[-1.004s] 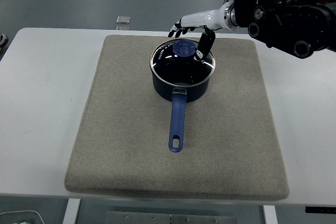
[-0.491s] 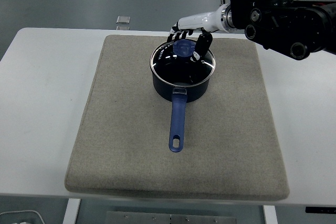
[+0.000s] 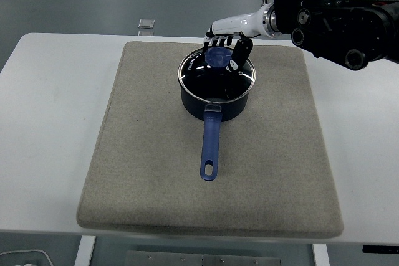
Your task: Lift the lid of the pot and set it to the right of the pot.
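There is one view only, taken from high on the robot's side and looking forward and down over the white rectangular table. The table's near edge runs across the bottom of the frame, and beyond its far edge a strip of grey floor fills the top. The camera stands far enough back that the whole grey felt-like mat fits in frame, with bare table to either side. The dark blue saucepan with a glass lid sits slightly above centre. The black right arm with its white forearm enters from the upper right edge.
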### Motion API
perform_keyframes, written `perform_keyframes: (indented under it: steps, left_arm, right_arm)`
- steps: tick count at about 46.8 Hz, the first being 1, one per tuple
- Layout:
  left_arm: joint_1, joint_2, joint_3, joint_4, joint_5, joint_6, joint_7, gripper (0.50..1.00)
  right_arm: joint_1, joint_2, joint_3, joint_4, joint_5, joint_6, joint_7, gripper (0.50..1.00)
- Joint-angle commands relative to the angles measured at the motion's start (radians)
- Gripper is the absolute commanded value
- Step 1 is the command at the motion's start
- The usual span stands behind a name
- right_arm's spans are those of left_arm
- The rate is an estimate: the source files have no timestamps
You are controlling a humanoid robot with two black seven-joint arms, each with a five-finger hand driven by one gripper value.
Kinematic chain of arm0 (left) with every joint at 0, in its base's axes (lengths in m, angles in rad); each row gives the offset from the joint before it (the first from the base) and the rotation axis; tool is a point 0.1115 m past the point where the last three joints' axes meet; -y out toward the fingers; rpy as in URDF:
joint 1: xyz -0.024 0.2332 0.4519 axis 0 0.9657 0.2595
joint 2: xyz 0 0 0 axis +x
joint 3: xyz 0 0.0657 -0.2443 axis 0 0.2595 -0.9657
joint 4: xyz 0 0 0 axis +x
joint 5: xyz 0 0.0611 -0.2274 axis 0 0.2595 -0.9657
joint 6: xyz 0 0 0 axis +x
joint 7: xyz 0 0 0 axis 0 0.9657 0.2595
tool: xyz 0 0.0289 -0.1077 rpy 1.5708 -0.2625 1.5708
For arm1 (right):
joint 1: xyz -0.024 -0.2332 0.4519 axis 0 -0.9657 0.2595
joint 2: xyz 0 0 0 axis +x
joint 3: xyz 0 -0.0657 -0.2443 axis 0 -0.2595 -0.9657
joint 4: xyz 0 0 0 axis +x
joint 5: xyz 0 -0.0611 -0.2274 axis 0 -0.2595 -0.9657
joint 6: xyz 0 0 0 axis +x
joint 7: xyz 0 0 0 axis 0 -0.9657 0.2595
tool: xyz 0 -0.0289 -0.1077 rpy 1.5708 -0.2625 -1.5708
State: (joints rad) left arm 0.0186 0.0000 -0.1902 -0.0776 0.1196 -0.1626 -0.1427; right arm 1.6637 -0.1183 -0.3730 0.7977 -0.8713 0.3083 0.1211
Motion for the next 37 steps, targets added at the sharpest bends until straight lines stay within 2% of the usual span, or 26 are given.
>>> perform_keyframes:
  steps: [1, 15, 25, 37]
  left_arm:
    - [0.000, 0.000, 0.000, -0.001, 0.000, 0.000, 0.000, 1.000]
    - [0.000, 0.000, 0.000, -0.001, 0.000, 0.000, 0.000, 1.000]
    - [0.000, 0.000, 0.000, 0.001, 0.000, 0.000, 0.000, 1.000]
    - [0.000, 0.000, 0.000, 0.001, 0.000, 0.000, 0.000, 1.000]
  right_arm:
    - [0.001, 0.009, -0.001, 0.000, 0.000, 0.002, 0.000, 0.711]
    - [0.002, 0.014, -0.003, 0.000, 0.000, 0.005, 0.000, 0.650]
    - [0.019, 0.013, -0.004, 0.000, 0.003, 0.011, 0.000, 0.584]
    - [0.053, -0.001, -0.006, -0.008, 0.017, 0.017, -0.001, 0.574]
